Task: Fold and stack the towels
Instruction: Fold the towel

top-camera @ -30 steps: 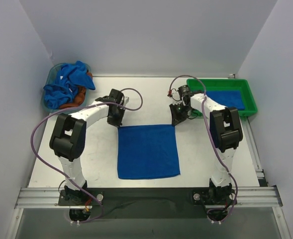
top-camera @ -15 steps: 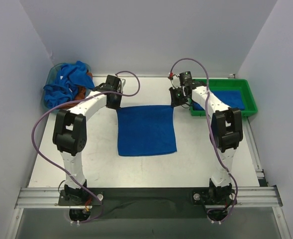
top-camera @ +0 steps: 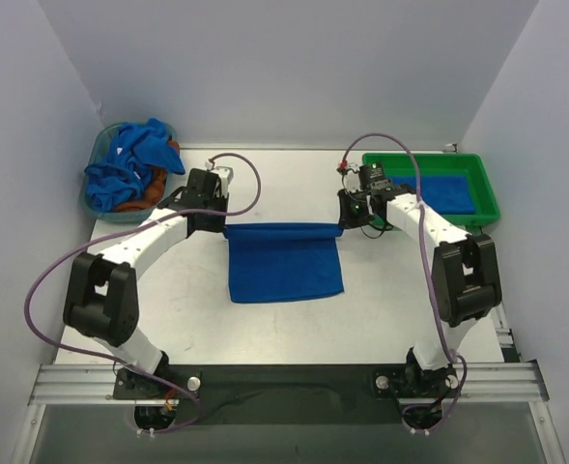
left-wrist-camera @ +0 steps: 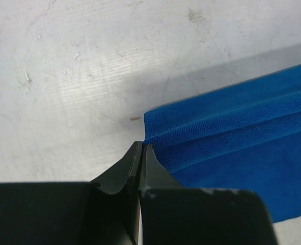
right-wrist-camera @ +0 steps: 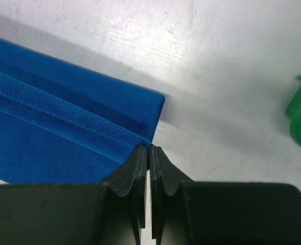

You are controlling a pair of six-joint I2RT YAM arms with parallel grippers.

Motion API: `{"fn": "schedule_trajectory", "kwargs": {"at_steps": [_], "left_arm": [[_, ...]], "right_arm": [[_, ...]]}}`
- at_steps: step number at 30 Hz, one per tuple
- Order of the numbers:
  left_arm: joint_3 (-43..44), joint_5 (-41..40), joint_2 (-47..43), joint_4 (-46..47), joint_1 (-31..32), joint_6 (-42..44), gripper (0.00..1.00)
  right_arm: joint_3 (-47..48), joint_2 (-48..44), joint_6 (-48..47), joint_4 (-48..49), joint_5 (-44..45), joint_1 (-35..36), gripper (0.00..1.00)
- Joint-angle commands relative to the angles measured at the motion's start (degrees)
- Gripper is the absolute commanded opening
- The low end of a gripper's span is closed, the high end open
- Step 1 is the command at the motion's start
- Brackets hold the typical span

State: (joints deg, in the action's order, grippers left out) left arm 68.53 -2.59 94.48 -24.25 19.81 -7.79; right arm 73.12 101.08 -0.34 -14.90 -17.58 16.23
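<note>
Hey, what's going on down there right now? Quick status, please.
Left gripper, right gripper: both shut, pinching far corners of the towel. Far edge lifted, rest flat on table. Nothing blocking the fold.

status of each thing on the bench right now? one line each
Royal-blue terry towel on the white table: far edge doubled over, taut between both tools; near part flat.
Left tool: shut on the towel's far-left corner.
Right tool: shut on its far-right corner.
Blue towel in green plastic tray: lying flat.
Blue towels in translucent bin: crumpled, unfolded heap.
Orange-brown cloth: bunched under that heap.
</note>
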Motion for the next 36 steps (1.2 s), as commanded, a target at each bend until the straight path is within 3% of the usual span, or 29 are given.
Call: {"fn": "schedule_trajectory", "kwargs": {"at_steps": [1, 9, 18, 27, 36], "left_arm": [[-4.18, -1.28, -6.22, 1.58, 0.75, -3.19, 0.00], [-16.75, -1.71, -17.20, 0.79, 6.37, -12.23, 0.00], [-23.62, -1.81, -23.98, 0.52, 9.01, -19.19, 0.00], [-26.34, -1.10, -21.45, -0.44, 9.10, -20.42, 0.00], [-23.45, -1.63, -17.22, -4.66, 9.10, -19.90, 0.00]], "right_arm": [[-4.47, -6.32, 1.82, 0.57, 3.52, -0.59, 0.00], [-15.81, -15.11, 5.26, 2.59, 4.84, 0.91, 0.00], [-23.99, -19.51, 11.05, 3.56, 2.82, 3.37, 0.00], [-28.03, -17.94, 16.42, 4.00, 3.08, 4.86, 0.00], [-26.72, -17.75, 18.09, 1.98, 2.91, 4.60, 0.00]]}}
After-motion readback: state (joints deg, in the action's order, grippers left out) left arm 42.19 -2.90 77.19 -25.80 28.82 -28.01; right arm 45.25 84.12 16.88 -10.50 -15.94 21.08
